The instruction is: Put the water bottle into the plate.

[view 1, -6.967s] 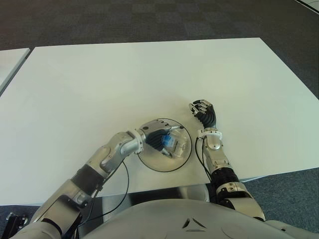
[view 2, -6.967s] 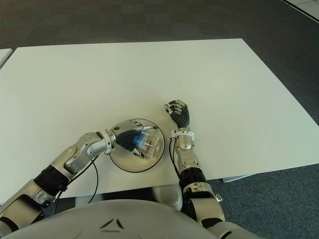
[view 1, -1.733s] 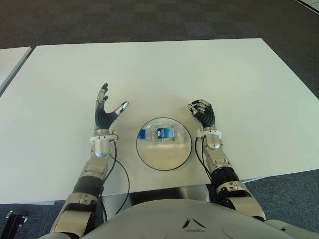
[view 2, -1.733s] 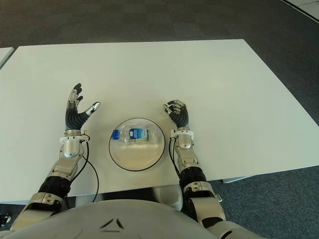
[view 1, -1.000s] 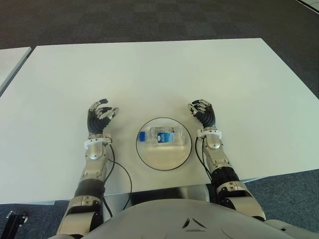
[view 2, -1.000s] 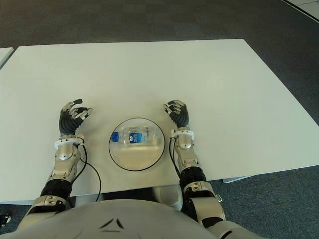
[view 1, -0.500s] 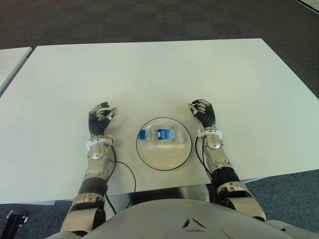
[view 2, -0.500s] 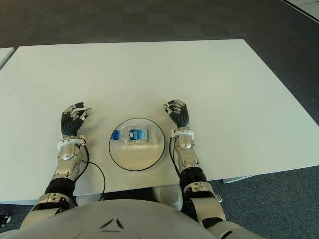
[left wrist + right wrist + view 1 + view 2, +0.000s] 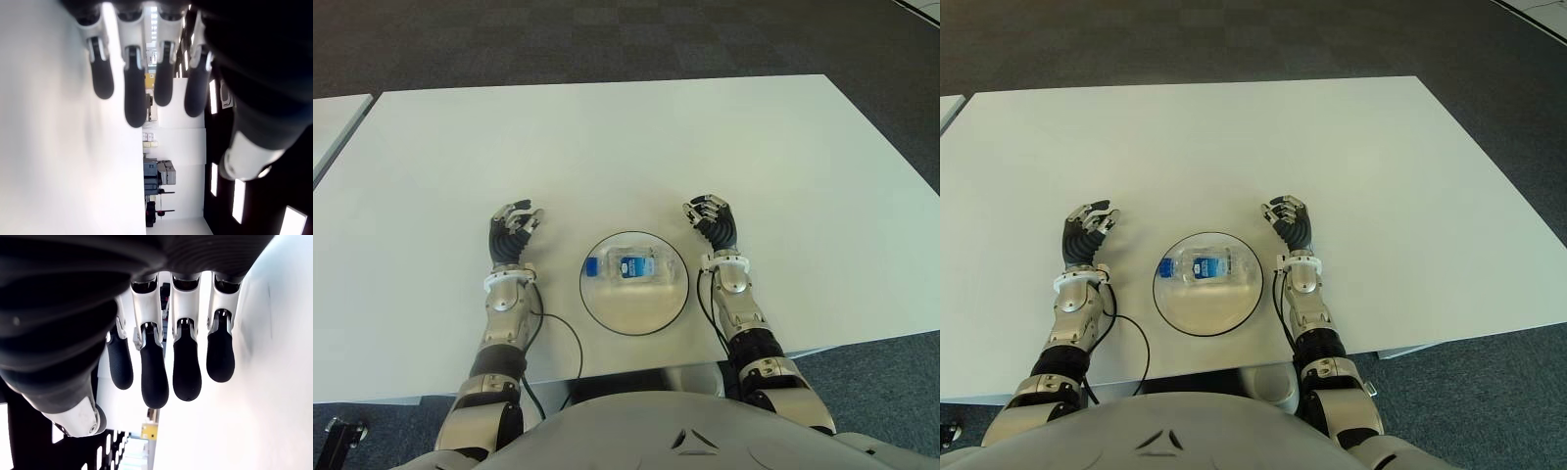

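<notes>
one water bottle (image 9: 628,266) lying in plate (image 9: 636,318), blue label unreadable.

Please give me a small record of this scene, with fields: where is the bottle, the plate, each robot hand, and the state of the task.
water bottle: lies on its side in the plate, blue cap toward the robot's left
plate: round, on the white table, between both hands
left robot hand: left of the plate, fingers curled, holds nothing
right robot hand: right of the plate, fingers curled, holds nothing
task state: bottle already in the plate

The left hand (image 9: 161,73) hangs half-curled, empty, over the white table (image 9: 54,161).
</notes>
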